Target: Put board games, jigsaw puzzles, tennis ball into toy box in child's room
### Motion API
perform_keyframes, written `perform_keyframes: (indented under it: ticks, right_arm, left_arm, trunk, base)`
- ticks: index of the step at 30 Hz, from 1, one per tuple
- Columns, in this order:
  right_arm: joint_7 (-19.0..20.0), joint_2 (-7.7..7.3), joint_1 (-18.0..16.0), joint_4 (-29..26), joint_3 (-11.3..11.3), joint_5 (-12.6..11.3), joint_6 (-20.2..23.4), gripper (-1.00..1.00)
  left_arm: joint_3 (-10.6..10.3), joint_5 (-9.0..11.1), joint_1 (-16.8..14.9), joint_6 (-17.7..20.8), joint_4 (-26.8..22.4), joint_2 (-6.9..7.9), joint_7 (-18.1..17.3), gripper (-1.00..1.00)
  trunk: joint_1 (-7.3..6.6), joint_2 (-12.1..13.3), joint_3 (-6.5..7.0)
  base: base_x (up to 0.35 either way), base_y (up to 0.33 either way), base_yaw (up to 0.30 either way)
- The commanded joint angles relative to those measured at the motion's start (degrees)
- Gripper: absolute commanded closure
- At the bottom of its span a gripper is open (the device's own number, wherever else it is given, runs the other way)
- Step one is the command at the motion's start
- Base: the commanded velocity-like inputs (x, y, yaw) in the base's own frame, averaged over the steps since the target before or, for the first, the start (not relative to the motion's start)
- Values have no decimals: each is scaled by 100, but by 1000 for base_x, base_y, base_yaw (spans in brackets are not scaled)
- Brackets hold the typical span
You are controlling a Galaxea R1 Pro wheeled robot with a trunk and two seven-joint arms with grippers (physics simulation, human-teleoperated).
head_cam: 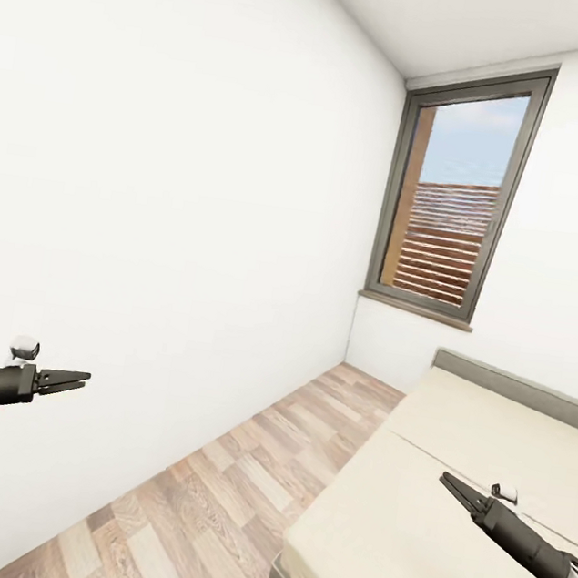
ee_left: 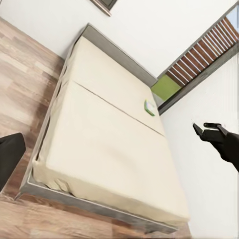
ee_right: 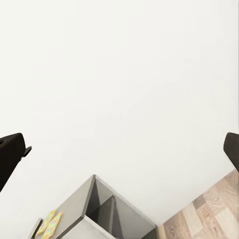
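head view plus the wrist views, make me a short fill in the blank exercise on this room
1. In the head view the bed lies on the ____ side of the picture.
2. The floor is made of ____ planks.
3. The left gripper holds ____.
4. In the left wrist view a small flat green and white thing lies on the ____.

Missing words: right; wood; nothing; bed

bed (ee_left: 99, 144): beige mattress, grey frame, on wood-plank floor (ee_left: 20, 79); board game (ee_left: 150, 106): small green-edged flat box near the headboard end, by the wall; dark gripper (ee_left: 211, 133): beside the white wall
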Motion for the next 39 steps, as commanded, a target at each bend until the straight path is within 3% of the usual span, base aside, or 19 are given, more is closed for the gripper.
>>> perform_keyframes:
  ticks: [1, 39]
  right_arm:
    - [15, 3, -3, 3, -34, 28, 60, -100]
    - [-30, 1, -3, 1, -61, 28, 69, -100]
  left_arm:
    - [9, -37, 0, 60, -4, -1, -39, -100]
    - [9, -37, -2, 60, -4, -8, -39, -100]
  trunk:
    - [2, -5, -8]
    - [2, -5, -189]
  base:
    - [0, 0, -246]
    - [0, 0, -246]
